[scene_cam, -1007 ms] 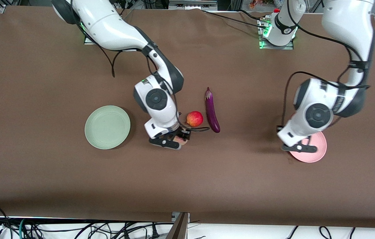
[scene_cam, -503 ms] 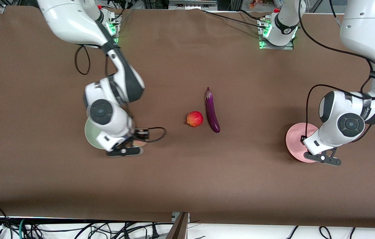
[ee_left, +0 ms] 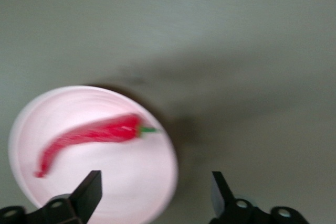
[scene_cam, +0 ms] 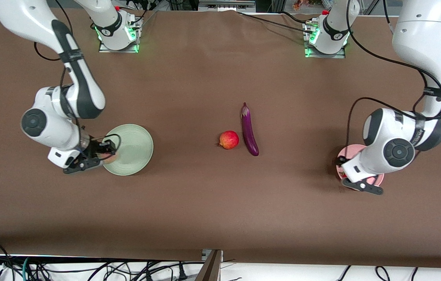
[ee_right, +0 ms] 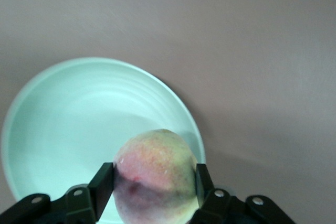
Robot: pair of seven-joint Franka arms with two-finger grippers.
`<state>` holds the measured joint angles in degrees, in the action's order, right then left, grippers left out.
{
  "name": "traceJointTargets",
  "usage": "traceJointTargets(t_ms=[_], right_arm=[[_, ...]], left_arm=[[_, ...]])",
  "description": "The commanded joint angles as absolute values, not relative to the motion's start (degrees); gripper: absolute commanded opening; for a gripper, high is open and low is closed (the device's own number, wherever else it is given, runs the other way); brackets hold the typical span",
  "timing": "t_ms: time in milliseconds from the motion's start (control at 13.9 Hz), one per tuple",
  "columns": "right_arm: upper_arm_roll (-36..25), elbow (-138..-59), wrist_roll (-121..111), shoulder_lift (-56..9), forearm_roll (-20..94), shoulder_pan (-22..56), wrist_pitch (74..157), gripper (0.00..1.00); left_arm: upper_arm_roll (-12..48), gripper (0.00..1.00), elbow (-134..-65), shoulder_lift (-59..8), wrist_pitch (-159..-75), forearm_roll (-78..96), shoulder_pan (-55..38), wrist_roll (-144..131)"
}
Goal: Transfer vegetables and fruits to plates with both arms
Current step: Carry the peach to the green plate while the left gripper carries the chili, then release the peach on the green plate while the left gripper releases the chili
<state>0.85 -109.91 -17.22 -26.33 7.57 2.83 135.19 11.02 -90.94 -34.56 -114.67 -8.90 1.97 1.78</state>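
My right gripper (ee_right: 155, 177) is shut on the pale pink-yellow peach (ee_right: 155, 169) and holds it over the rim of the pale green plate (scene_cam: 134, 144), at the edge toward the right arm's end of the table. My left gripper (ee_left: 156, 179) hangs open and empty over the pink plate (scene_cam: 351, 149). The red chili pepper (ee_left: 100, 132) lies on that plate, clear of the fingers. The red-orange pomegranate-like fruit (scene_cam: 229, 139) and the purple eggplant (scene_cam: 249, 130) lie side by side mid-table, between the two plates.
Brown cloth covers the whole table (scene_cam: 220, 210). The arm bases (scene_cam: 323, 37) stand along the table edge farthest from the front camera. Loose cables (scene_cam: 87, 269) lie past the nearest edge.
My right arm has carried the peach from beside the pomegranate-like fruit to over the green plate. My left gripper has opened over the pink plate, where the chili now lies.
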Motion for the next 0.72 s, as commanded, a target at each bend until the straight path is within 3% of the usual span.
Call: traceJointTargets(t_ms=[0, 216, 288, 359, 431, 647], right_arm=[[2.0, -112.0, -19.1, -25.9, 13.2, 2.5, 136.7, 0.29], [2.3, -112.1, -17.8, -25.9, 13.3, 2.5, 136.4, 0.3], [2.3, -112.1, -17.8, -26.0, 13.3, 2.5, 136.6, 0.37], [2.3, -112.1, -17.8, -26.2, 13.3, 2.5, 136.8, 0.65], [2.4, -112.0, -17.3, -26.4, 13.4, 2.5, 136.7, 1.0], [2.8, -110.0, -8.2, -25.8, 13.3, 5.8, 136.0, 1.0]], left_arm=[[16.4, 1.0, -91.2, -32.3, -109.7, -2.0, 1.8, -7.3], [24.4, 1.0, -91.3, -33.5, -109.9, -0.8, 0.1, -22.4], [25.0, 1.0, -91.3, -33.9, -110.1, -0.8, -2.3, -27.0], [25.0, 1.0, -91.6, -34.0, -111.0, -0.7, -4.7, -29.8], [25.0, 1.0, -93.0, -34.1, -112.0, -0.8, -6.0, -29.9], [25.5, 1.0, -103.1, -34.0, -127.6, -0.7, -9.2, -31.5]])
